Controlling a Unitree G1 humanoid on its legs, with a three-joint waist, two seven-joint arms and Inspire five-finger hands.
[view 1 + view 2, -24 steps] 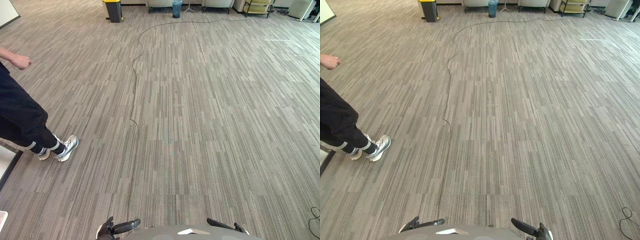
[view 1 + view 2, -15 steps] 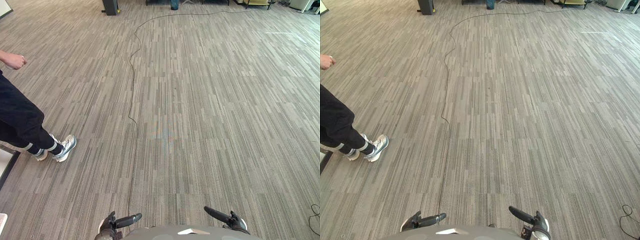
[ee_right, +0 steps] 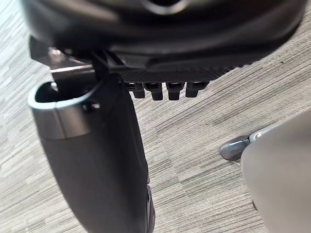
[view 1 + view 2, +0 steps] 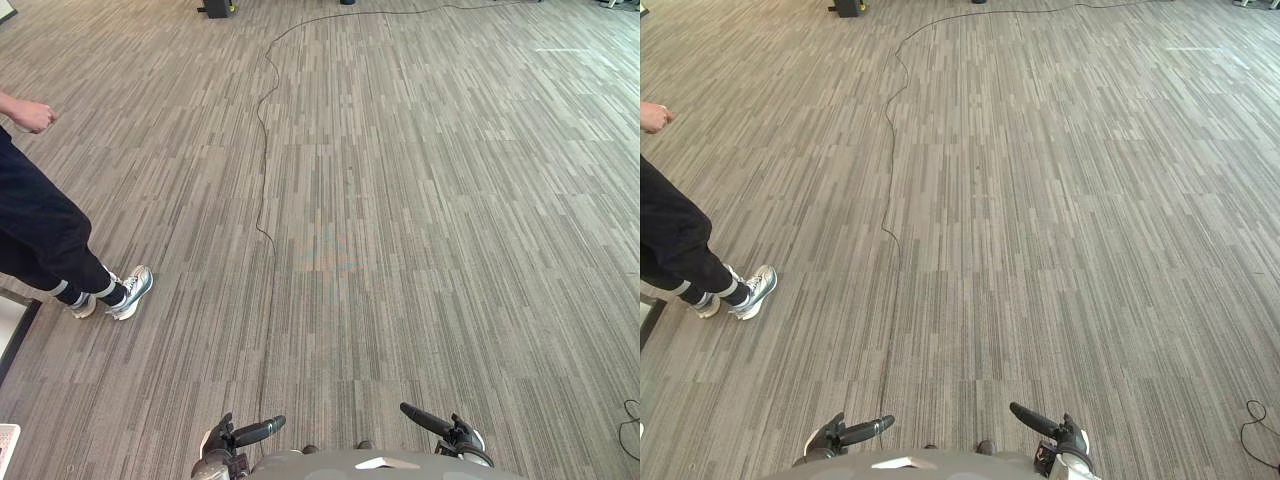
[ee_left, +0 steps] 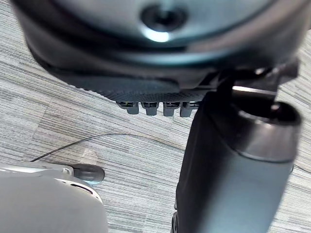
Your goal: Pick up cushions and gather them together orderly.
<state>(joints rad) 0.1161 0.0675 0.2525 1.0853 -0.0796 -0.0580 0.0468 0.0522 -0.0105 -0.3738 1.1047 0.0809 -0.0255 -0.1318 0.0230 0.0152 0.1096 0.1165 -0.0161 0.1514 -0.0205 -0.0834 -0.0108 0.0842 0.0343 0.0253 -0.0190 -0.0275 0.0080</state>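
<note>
Two entries, lower edge: left robot hand [image 4: 228,440], right robot hand [image 4: 455,436], both relaxed open, empty; our view has tipped downward.

Person [image 4: 40,235] in black trousers and grey-white trainers: cut by left edge, upper body out of frame. Black box-shaped object [image 4: 214,9]: clipped by top edge, kind unclear. Dark left hand [image 4: 240,436] and dark right hand [image 4: 455,437]: largely in view above bottom edge.

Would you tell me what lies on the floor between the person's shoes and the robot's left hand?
Nothing but bare carpet, as the left eye view shows between the shoes and the left hand.
</note>
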